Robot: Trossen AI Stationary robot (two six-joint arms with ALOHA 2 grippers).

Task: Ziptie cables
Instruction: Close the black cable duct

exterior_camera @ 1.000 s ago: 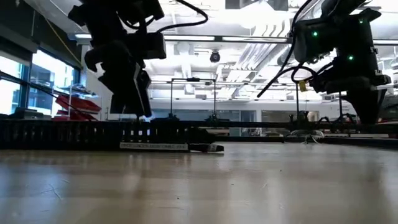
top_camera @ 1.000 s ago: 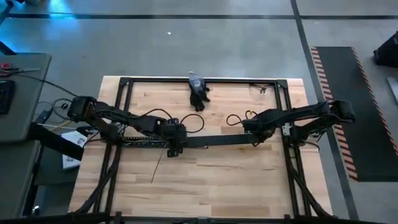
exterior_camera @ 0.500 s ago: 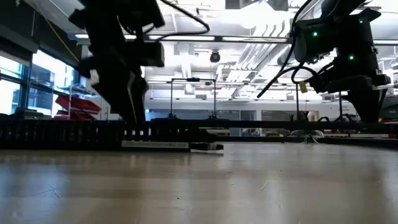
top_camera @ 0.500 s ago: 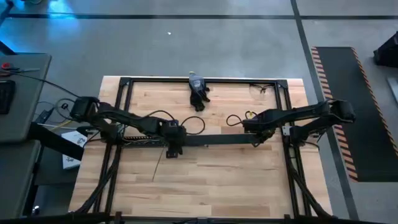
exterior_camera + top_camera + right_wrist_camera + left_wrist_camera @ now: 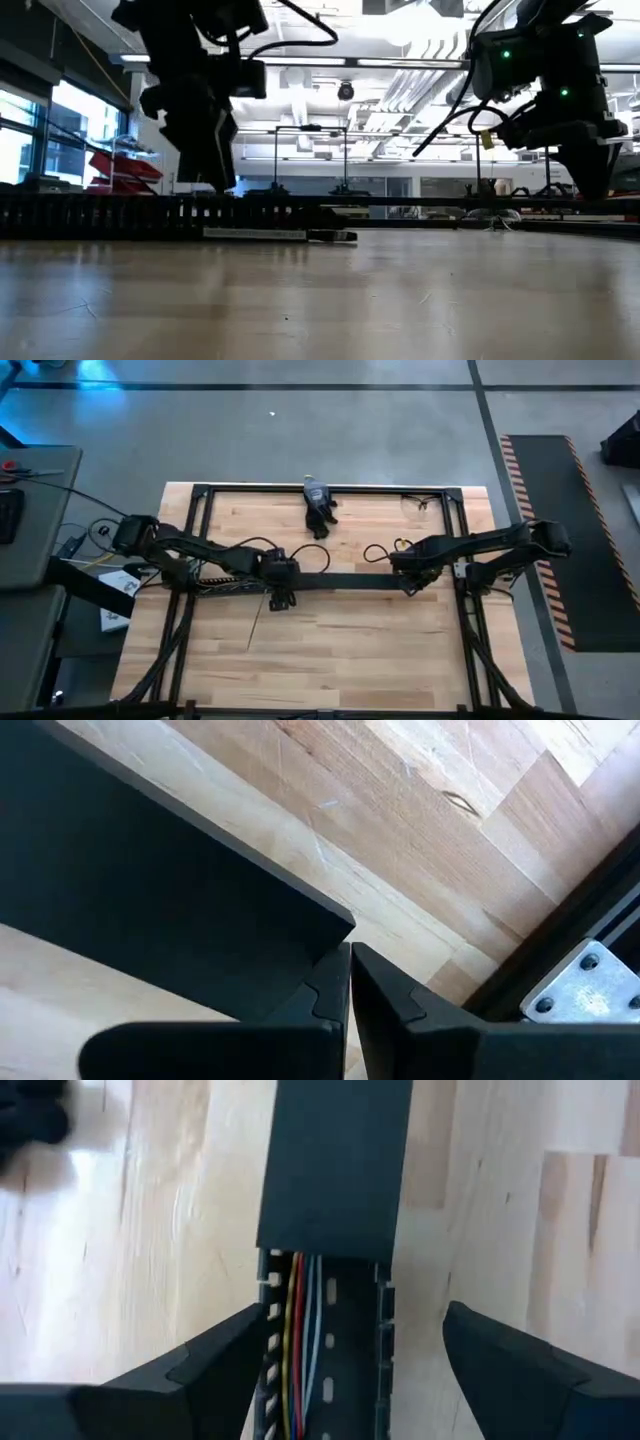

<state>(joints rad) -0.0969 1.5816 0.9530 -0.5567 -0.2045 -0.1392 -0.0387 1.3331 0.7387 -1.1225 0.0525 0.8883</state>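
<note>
The duct [image 5: 330, 1340] holding the cables [image 5: 300, 1340] is straddled by released left jaws; right jaws are clenched on nothing, by the end of the lid strip [image 5: 150, 910].

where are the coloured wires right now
In the left wrist view the thin yellow, red and blue wires lie inside the open black comb-edged duct, just short of its flat black lid, between the open left end effector's fingers.

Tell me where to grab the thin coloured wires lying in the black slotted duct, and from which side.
Grip the thin coloured wires on the uncovered stretch just short of the flat black lid, coming straight down from above: the black slotted duct walls block the sides. The left gripper is open astride the duct there.
</note>
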